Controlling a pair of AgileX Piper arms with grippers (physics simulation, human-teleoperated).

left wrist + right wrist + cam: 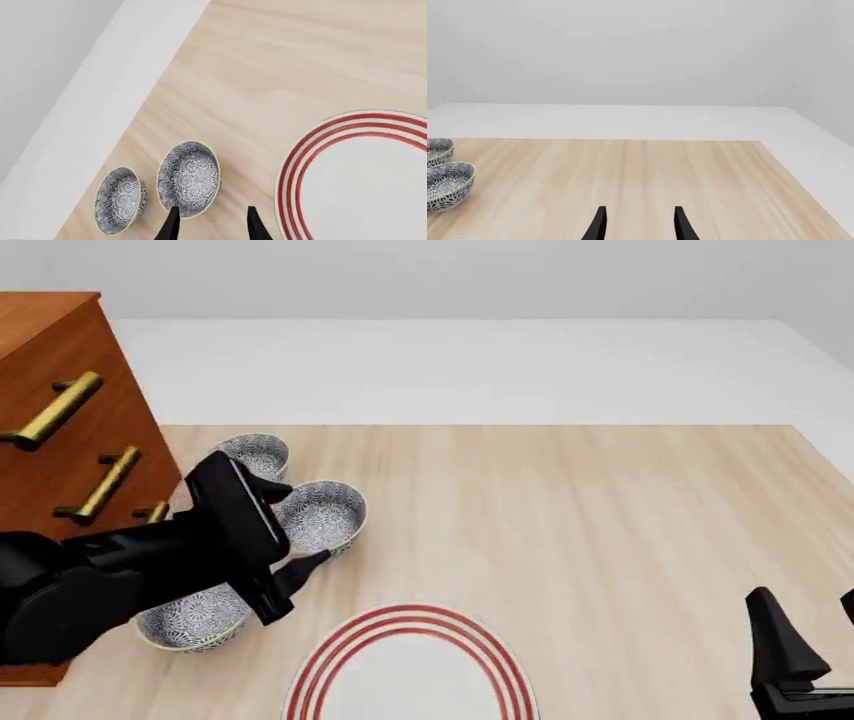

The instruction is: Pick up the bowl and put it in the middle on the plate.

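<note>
Three look-alike floral bowls stand at the table's left. The middle bowl [334, 515] [189, 177] lies closest to my left gripper [304, 525] [213, 227], which hovers open above its near edge; one fingertip [172, 222] overlaps its rim, and nothing is held. A second bowl [254, 455] [119, 200] sits farther back. The third [187, 622] is half hidden under my left arm. The red-ringed white plate [350, 652] [293, 170] lies at the front centre, just right of the left gripper. My right gripper [811, 635] [640, 225] stays open and empty at the front right.
A wooden drawer cabinet [60, 420] with brass handles stands at the table's left edge, close behind my left arm. The table's far edge [467, 426] meets white floor. Bare wood spans the centre and right of the table [601, 530].
</note>
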